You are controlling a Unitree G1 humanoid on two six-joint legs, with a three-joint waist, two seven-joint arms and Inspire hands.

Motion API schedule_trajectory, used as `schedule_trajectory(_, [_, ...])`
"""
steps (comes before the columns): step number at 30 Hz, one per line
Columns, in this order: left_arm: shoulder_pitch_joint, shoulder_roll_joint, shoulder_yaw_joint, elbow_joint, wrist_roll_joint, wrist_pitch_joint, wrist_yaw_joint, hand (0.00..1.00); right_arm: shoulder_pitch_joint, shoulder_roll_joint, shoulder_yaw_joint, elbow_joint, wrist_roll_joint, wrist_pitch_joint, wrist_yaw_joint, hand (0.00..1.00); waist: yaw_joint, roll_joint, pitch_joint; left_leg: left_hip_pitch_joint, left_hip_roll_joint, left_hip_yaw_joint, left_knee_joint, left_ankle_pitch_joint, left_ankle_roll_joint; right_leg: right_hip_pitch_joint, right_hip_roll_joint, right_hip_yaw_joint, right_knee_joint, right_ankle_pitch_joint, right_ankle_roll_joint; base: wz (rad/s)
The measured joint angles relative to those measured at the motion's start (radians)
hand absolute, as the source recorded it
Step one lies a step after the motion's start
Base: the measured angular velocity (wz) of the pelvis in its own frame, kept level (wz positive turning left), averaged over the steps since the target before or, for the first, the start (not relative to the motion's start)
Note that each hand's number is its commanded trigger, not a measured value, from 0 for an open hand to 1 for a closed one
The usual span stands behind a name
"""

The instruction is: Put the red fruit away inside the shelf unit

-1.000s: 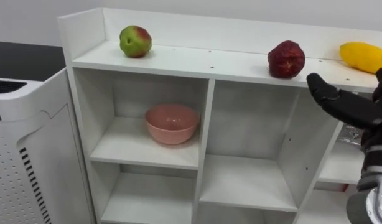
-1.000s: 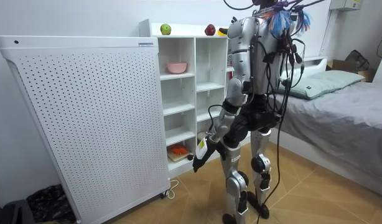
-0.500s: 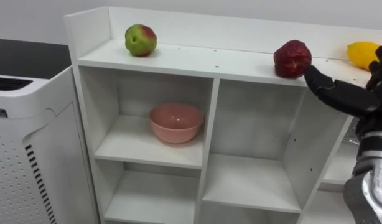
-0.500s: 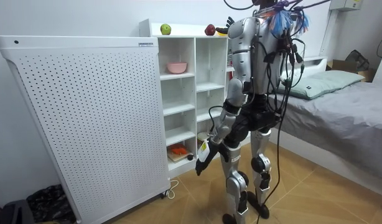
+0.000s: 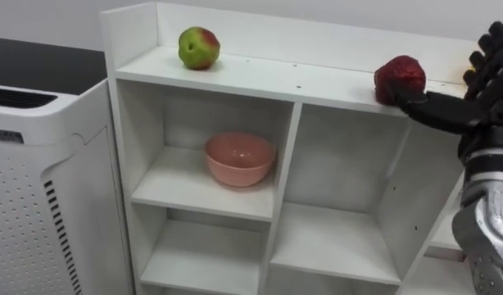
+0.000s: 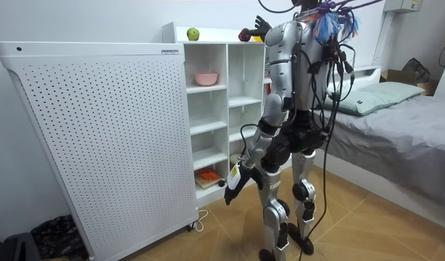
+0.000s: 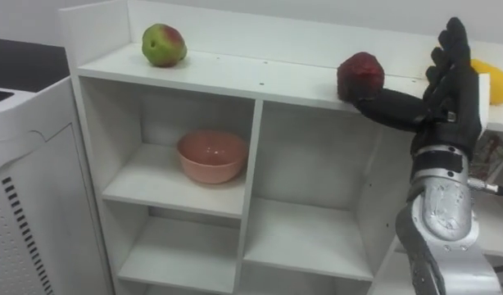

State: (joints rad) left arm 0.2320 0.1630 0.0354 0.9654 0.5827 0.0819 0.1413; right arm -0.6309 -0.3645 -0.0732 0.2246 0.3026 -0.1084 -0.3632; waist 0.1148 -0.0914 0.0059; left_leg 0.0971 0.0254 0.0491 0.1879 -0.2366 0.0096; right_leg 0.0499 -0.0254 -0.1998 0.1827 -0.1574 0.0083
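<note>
The right hand [image 7: 452, 88] is seen unclenched, fingers upright, thumb laid against the round red fruit [image 7: 360, 74] on the top shelf [image 7: 251, 78], where the yellow fruit [image 7: 494, 82] lies lengthwise, left-to-right.

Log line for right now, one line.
right hand: open, thumb by red fruit | red fruit: on top shelf | left hand: low at side

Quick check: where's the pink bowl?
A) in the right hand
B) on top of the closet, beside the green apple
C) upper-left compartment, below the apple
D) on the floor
C: the pink bowl sits on the shelf of the upper-left compartment of the closet, below the green apple on top.
</note>
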Motion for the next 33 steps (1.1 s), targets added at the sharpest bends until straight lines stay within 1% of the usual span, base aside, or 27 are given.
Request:
schedule_trajectory(1, [0.001, 0.002, 0.000, -0.004, 0.000, 0.000, 0.000, 0.00, 0.000, -0.007, 0.012, 0.001, 0.000, 0.000, 0.009, 0.00, 0.000, -0.002, -0.0014, 0.000, 0.000, 0.000, 0.001, 0.000, 0.000, 0.000, 0.000, 0.001, 0.000, 0.000, 0.000, 0.00])
schedule_trajectory(9, [0.001, 0.007, 0.000, -0.015, -0.001, 0.000, 0.004, 0.00, 0.000, -0.008, 0.027, 0.007, 0.006, 0.001, 0.049, 0.00, 0.000, -0.001, -0.0017, 0.000, 0.000, -0.002, 0.007, 0.000, 0.000, 0.001, 0.000, 0.001, 0.000, 0.001, -0.002, 0.00])
schedule_trajectory(12, [0.001, 0.009, 0.000, -0.021, -0.001, 0.000, 0.004, 0.00, 0.000, -0.030, 0.052, 0.041, 0.025, 0.003, 0.061, 0.00, 0.001, -0.001, -0.0018, -0.002, 0.000, -0.004, 0.008, 0.000, 0.000, 0.001, 0.000, 0.001, 0.001, 0.002, -0.003, 0.00])
schedule_trajectory(14, [-0.001, 0.011, 0.000, -0.025, -0.001, 0.001, 0.004, 0.00, 0.000, -0.031, 0.053, 0.056, 0.024, 0.015, 0.071, 0.00, 0.001, -0.001, -0.0019, -0.004, 0.000, -0.006, 0.009, 0.000, 0.000, 0.000, 0.000, 0.001, 0.002, 0.002, -0.003, 0.00])
schedule_trajectory(17, [-0.002, 0.011, 0.000, -0.025, 0.001, 0.006, 0.003, 0.00, -0.008, -0.032, 0.053, 0.086, 0.025, 0.022, 0.091, 0.00, 0.002, -0.002, -0.0026, -0.006, 0.000, -0.007, 0.010, 0.000, 0.000, 0.000, 0.000, 0.001, 0.002, 0.002, -0.003, 0.00])
schedule_trajectory(18, [-0.002, 0.011, 0.001, -0.025, 0.001, 0.010, 0.003, 0.00, -0.021, -0.032, 0.053, 0.109, 0.024, 0.033, 0.095, 0.00, 0.001, -0.002, -0.0028, -0.007, 0.000, -0.007, 0.010, 0.000, 0.000, -0.001, 0.000, 0.001, 0.002, 0.002, -0.003, 0.00])
schedule_trajectory(21, [-0.003, 0.011, 0.002, -0.025, 0.001, 0.026, 0.003, 0.00, -0.045, -0.033, 0.052, 0.127, 0.024, 0.045, 0.099, 0.00, -0.001, -0.003, -0.0037, -0.007, 0.000, -0.005, 0.011, 0.000, 0.000, -0.001, 0.000, 0.001, 0.001, 0.002, -0.003, 0.00])
schedule_trajectory(22, [-0.003, 0.011, 0.001, -0.026, 0.001, 0.028, 0.003, 0.00, -0.052, -0.033, 0.053, 0.139, 0.024, 0.045, 0.104, 0.11, -0.001, -0.004, -0.0040, -0.007, 0.000, -0.005, 0.011, 0.000, 0.000, -0.001, -0.001, -0.003, 0.001, 0.002, -0.003, 0.00])
schedule_trajectory(23, [-0.004, 0.012, 0.001, -0.027, 0.001, 0.028, 0.003, 0.00, -0.056, -0.033, 0.053, 0.145, 0.023, 0.045, 0.105, 0.40, -0.001, -0.004, -0.0043, -0.007, 0.000, -0.005, 0.011, 0.000, 0.000, 0.000, -0.001, -0.003, 0.001, 0.002, -0.003, 0.00])
schedule_trajectory(24, [-0.005, 0.012, 0.001, -0.027, 0.000, 0.029, 0.003, 0.00, -0.059, -0.035, 0.053, 0.153, 0.023, 0.045, 0.106, 0.77, 0.000, -0.005, -0.0053, -0.007, 0.000, -0.005, 0.011, 0.000, 0.000, 0.000, -0.001, -0.004, 0.001, 0.002, -0.003, 0.00])
schedule_trajectory(25, [-0.004, 0.012, 0.001, -0.032, 0.001, 0.031, 0.003, 0.00, -0.059, -0.035, 0.053, 0.157, 0.024, 0.046, 0.106, 0.93, 0.000, -0.006, -0.0060, -0.006, 0.000, -0.006, 0.011, 0.000, 0.000, 0.000, -0.001, -0.004, 0.002, 0.002, -0.003, 0.00])
schedule_trajectory(26, [-0.005, 0.012, 0.001, -0.032, 0.001, 0.031, 0.003, 0.00, -0.059, -0.035, 0.055, 0.161, 0.024, 0.046, 0.110, 1.00, 0.001, -0.006, -0.0060, -0.005, 0.000, -0.006, 0.011, 0.000, 0.000, 0.001, -0.001, -0.004, 0.002, 0.002, -0.003, 0.00])
schedule_trajectory(33, [-0.005, 0.013, 0.000, -0.032, 0.000, 0.039, 0.002, 0.00, -0.059, -0.038, 0.056, 0.166, 0.016, 0.046, 0.136, 1.00, 0.001, -0.005, -0.0051, -0.005, 0.000, -0.006, 0.011, 0.000, 0.000, 0.001, -0.001, -0.004, 0.002, 0.003, -0.004, 0.00])
